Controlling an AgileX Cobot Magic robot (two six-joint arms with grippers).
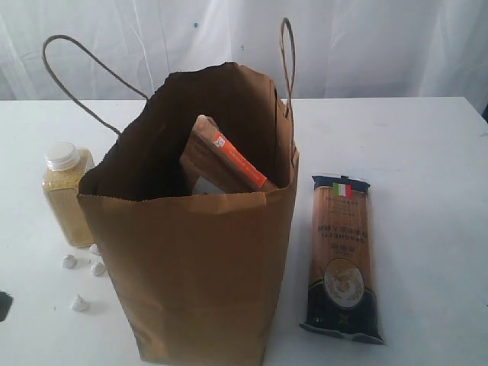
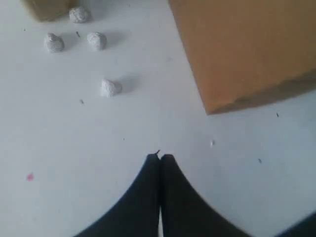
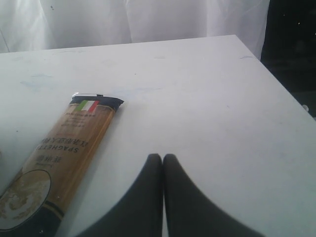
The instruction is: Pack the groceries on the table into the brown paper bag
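The tall brown paper bag (image 1: 198, 259) stands on the white table (image 1: 427, 168), and its lower corner (image 2: 247, 54) shows in the left wrist view. Inside it leans the brown orange-labelled pouch (image 1: 225, 160). The yellow-grain bottle with white cap (image 1: 66, 191) stands left of the bag. The dark-blue spaghetti packet (image 1: 341, 255) lies flat right of the bag, seen also as the packet (image 3: 64, 158) in the right wrist view. My left gripper (image 2: 160, 157) is shut and empty above bare table. My right gripper (image 3: 162, 157) is shut and empty beside the packet. The jar, can and carton are hidden.
Several small crumpled foil lumps (image 1: 84, 282) lie on the table left of the bag, the nearest lump (image 2: 110, 87) a short way off my left gripper. The table's far right edge (image 3: 276, 74) drops to a dark floor. White curtains hang behind.
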